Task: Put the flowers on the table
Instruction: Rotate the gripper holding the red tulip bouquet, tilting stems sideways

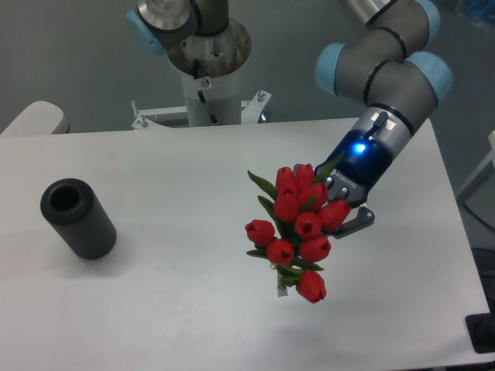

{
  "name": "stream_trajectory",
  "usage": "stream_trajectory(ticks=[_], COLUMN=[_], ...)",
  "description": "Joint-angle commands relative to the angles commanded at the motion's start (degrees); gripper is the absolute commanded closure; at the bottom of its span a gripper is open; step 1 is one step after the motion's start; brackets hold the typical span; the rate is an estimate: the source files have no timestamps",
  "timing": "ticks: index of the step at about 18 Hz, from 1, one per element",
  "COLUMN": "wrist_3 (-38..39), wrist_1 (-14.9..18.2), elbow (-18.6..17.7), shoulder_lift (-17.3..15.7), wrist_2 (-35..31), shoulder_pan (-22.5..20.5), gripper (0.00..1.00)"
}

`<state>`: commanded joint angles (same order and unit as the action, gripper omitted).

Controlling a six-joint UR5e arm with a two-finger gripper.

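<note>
Above the table (155, 309), the hand (340, 212) grips the flowers (298, 232), cylinder (77, 219) well apart.

You see glossy, plastic-looking tulips (298, 232) over a matt white bench (178, 294); at left, a matt, rubbery-looking dark cylinder (77, 218).

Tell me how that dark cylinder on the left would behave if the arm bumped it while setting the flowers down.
The dark grey cylinder stands upright on the table, so a sideways nudge would probably slide or tip it. It is hollow, so likely light for its size. Its matte surface suggests decent grip. It sits well apart from the flowers at the gripper, so contact seems unlikely.
</note>
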<state>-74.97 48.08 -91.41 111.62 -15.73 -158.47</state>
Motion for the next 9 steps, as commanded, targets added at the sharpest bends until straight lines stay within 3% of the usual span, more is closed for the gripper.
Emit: stream_trajectory(ticks=[9], wrist_3=[-1.4], wrist_1=[0.1], elbow=[-1.6], shoulder_lift=[-1.8], wrist_2=[-1.2], shoulder_pan=[-1.0], gripper=[0.67])
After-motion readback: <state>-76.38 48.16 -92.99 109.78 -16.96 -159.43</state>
